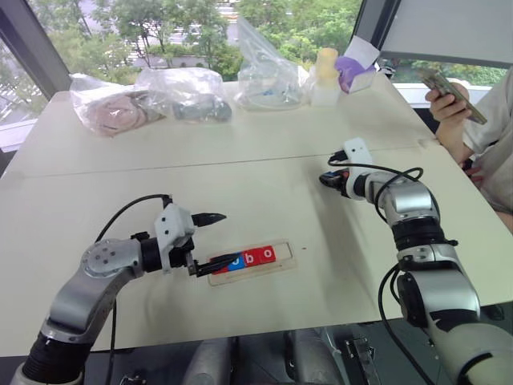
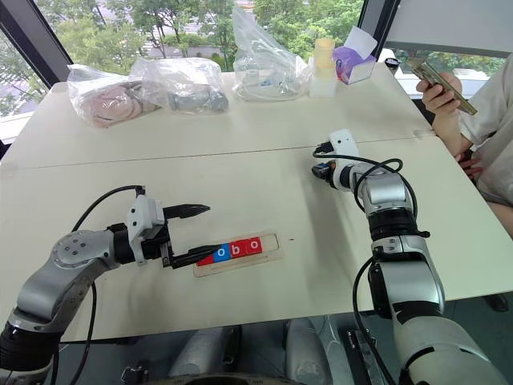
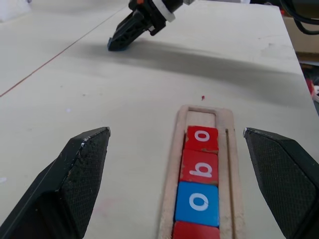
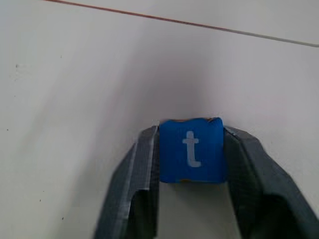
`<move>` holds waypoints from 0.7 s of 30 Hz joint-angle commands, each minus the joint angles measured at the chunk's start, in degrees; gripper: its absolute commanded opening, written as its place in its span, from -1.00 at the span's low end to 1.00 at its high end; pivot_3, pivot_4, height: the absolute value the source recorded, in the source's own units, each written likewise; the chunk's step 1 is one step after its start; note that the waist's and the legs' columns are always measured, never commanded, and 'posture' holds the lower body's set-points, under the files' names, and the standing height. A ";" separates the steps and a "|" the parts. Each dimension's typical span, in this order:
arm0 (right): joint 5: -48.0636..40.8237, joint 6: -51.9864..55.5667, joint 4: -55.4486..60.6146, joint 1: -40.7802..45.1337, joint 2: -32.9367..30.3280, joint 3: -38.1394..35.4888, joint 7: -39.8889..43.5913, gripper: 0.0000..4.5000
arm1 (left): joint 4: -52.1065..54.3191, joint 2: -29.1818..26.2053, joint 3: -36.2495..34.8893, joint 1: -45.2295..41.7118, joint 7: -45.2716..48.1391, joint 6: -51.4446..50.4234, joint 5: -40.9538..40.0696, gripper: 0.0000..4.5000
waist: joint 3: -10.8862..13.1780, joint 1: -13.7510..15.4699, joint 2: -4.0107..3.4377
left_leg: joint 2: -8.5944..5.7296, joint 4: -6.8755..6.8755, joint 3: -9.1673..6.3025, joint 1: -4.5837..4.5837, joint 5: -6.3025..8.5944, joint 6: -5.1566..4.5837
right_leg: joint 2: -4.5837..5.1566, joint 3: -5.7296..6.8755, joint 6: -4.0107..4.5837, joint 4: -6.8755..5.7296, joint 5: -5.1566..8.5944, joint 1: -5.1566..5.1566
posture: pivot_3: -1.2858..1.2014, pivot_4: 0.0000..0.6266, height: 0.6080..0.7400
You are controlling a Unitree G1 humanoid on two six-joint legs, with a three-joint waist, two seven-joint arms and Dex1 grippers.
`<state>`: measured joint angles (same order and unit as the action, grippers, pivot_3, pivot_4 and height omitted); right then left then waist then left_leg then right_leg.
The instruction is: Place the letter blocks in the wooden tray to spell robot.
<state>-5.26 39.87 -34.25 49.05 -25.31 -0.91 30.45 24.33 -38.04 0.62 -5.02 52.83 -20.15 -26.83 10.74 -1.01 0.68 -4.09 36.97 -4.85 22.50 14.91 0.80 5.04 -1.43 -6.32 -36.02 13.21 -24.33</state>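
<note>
On the pale table (image 1: 264,172), near its front edge, the wooden tray (image 1: 282,262) lies lengthwise with four letter blocks in it. From the left wrist view they read, along the row: a red tile cut off at the frame edge (image 3: 195,231), a blue "o" (image 3: 198,203), a red "b" (image 3: 199,167) and a red "o" (image 3: 201,139). They sit edge to edge, and the slot past the last red "o" is bare wood.

Left gripper (image 1: 206,241) hovers just beside the tray's left end, fingers spread wide, holding nothing.

Right gripper (image 1: 327,180) is well apart from the tray, further back and to the right, tips down at the table surface. Its fingers (image 4: 142,167) are clamped on the blue "t" block (image 4: 191,150), one pad on each side, letter face up toward the wrist camera.

Along the far edge: clear plastic bags (image 1: 188,95) with contents, a purple box (image 1: 353,74). A person's hand with a phone (image 1: 449,92) shows at the right edge.
</note>
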 commanded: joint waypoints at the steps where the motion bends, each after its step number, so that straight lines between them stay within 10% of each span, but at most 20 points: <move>1: 0.47 1.68 0.96 0.53 -0.16 0.42 -0.57 -0.48 | 2.52 0.24 -0.15 -0.81 -0.68 -0.83 -0.89 1.00 | 0.00 0.00 0.00 | 0.00 0.00 0.00 0.00 0.00 0.00 | 0.00 0.00 0.00 0.00 0.00 0.00 | 0.03 -0.52 1.00; 13: -1.80 49.18 64.88 -30.21 7.02 -6.26 -13.18 -0.48 | 2.74 0.80 0.64 -1.40 -0.45 -1.92 -1.02 1.00 | -0.12 0.51 -0.01 | 0.01 -0.02 -0.18 0.04 0.04 -0.05 | 0.03 0.07 -0.02 -0.01 0.03 0.01 | 0.03 -0.52 1.00; 21: -6.12 52.63 80.94 -41.28 10.84 -8.17 -17.30 -0.48 | 0.43 1.04 1.39 -3.62 1.37 -1.66 -0.55 1.00 | -0.17 0.36 0.01 | 0.02 0.09 -0.14 -0.02 0.04 -0.04 | 0.01 0.12 0.17 0.05 0.15 0.14 | 0.03 -0.52 1.00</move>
<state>-10.23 90.80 46.14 8.66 -14.71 -8.74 13.67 24.52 -36.99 1.67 -7.78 53.86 -22.22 -26.93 10.56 -0.66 0.69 -4.07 37.06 -4.99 22.47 14.95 0.76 5.05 -1.31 -6.15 -35.97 13.35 -24.19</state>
